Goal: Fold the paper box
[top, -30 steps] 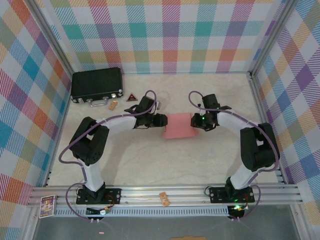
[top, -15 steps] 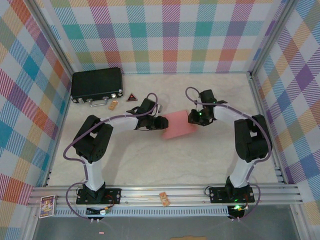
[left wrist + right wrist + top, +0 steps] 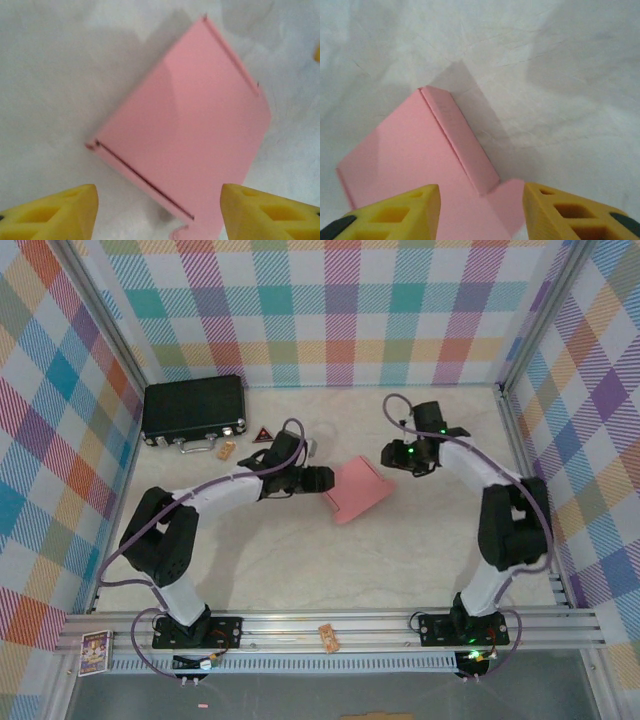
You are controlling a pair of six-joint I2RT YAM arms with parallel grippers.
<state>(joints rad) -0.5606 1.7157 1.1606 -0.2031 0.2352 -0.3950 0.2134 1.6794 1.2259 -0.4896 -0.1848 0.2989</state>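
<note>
Paper box (image 3: 357,490), partly folded, lies skewed on the bench (image 3: 300,560), just ahead of the left end effector (image 3: 322,478) and near the right end effector (image 3: 390,456); both are spread open and hold nothing. Risk: the unheld thin card may spring open or slide under a one-sided push

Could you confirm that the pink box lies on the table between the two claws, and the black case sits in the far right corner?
Not quite: the case sits in the far left corner, as the top view shows. The box does lie on the table between the left claw and the right claw.
</note>
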